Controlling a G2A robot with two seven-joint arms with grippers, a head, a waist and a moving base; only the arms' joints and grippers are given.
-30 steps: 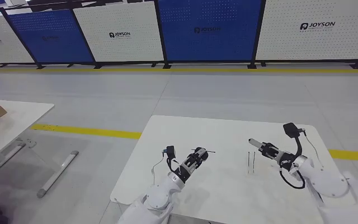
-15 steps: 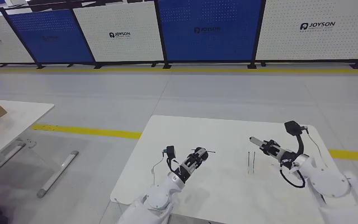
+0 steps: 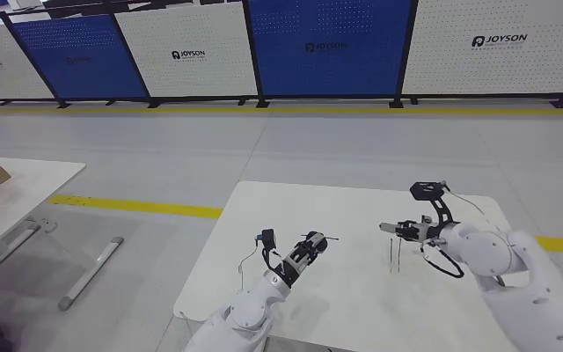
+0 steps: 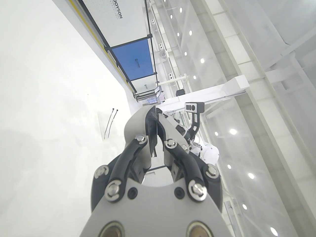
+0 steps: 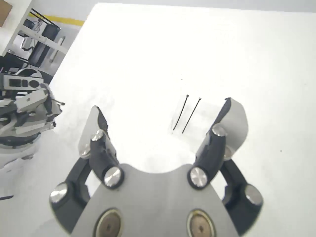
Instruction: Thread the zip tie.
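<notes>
l end effector (image 4: 156, 122) clamped tight on a zip tie (image 5: 63, 103); r end effector (image 5: 164, 110) fingers wide apart, hovers nr 2 loose ties (image 5: 191, 115) on the desk (image 5: 172, 38).

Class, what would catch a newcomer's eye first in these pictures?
Two black zip ties lying side by side on the white table, just ahead of the open right tool. Across the table, the left tool is shut on a third zip tie.
</notes>
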